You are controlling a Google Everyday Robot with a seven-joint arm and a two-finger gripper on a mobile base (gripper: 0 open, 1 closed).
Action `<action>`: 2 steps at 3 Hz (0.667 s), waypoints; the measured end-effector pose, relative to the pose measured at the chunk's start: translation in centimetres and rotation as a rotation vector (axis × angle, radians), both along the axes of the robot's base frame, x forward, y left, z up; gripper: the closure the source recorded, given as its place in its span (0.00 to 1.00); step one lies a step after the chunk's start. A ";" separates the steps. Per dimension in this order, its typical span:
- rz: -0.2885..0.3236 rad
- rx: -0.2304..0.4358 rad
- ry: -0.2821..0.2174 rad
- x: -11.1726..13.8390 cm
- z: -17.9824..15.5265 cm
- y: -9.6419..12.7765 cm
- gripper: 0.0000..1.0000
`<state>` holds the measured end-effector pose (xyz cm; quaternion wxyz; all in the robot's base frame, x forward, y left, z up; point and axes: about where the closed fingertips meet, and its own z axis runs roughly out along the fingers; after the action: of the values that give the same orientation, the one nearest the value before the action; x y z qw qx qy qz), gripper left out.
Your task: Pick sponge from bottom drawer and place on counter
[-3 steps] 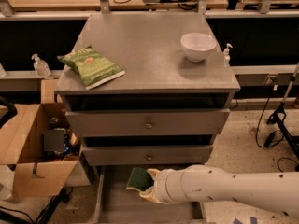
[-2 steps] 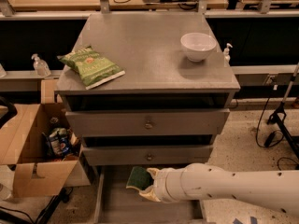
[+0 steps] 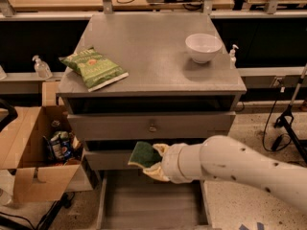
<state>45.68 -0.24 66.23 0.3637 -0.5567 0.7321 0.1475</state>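
Observation:
The sponge [image 3: 142, 155], dark green with a yellowish edge, is held in my gripper [image 3: 152, 161], in the air in front of the middle drawer front. The gripper is at the end of the white arm [image 3: 230, 169] that reaches in from the right. The bottom drawer [image 3: 148, 202] is pulled out below it, its grey plank floor bare where visible. The counter [image 3: 144, 47] is the grey cabinet top above, well above the sponge.
A green chip bag [image 3: 93, 67] lies on the counter's left front. A white bowl [image 3: 203, 47] stands at its right. An open cardboard box [image 3: 33, 147] with items sits on the floor at left. A stand and cables [image 3: 288, 119] are at right.
The gripper has risen with the sponge, from just above the bottom drawer to the height of the middle drawer front.

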 end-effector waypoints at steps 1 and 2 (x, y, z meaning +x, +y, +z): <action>-0.040 -0.017 -0.034 1.4 9.4 -1.1 1.00; -0.099 -0.050 -0.063 6.4 18.1 -0.9 1.00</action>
<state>52.08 -1.13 84.37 0.3794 -0.5328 0.7506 0.0937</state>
